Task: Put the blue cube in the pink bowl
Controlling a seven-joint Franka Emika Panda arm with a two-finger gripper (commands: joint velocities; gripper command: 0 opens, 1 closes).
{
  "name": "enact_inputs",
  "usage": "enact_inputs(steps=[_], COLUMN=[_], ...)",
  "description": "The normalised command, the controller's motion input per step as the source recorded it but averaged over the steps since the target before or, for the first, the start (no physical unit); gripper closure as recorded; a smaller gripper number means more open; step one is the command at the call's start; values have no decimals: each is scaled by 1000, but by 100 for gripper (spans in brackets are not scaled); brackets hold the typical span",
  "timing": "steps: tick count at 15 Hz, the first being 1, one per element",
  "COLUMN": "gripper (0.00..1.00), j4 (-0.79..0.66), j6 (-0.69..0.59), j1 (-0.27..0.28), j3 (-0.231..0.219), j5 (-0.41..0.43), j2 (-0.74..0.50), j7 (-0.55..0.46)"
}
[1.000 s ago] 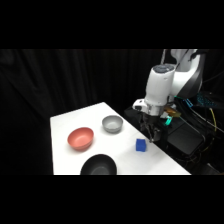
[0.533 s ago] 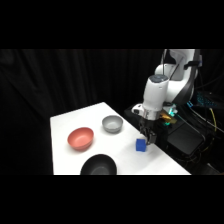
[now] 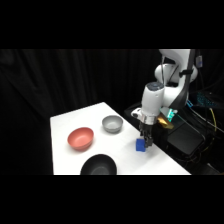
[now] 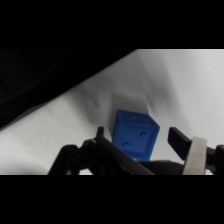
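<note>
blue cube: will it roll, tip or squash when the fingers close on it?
The blue cube shows flat faces and crisp edges and sits flat on the table, so it probably won't roll. It looks solid, so likely stiff rather than squashy. The gripper stands open with a finger on either side; the smooth-looking faces might slip if the pinch lands off-centre.

Dim scene, black backdrop; white table (image 3: pixel 115 150) brightly lit, slightly overexposed. Wrist view soft, foreground linkage blurred.
</note>
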Motion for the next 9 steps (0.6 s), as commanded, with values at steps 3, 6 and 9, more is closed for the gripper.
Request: enact_inputs(steps=[3, 6, 9], gripper=[0, 0, 27], j4=[94, 78, 88], j6=[286, 262, 225], j1=[91, 156, 110], j3=[-148, -228, -110], j5=[-145, -178, -79], j2=[234, 176, 173], j7=[161, 180, 80])
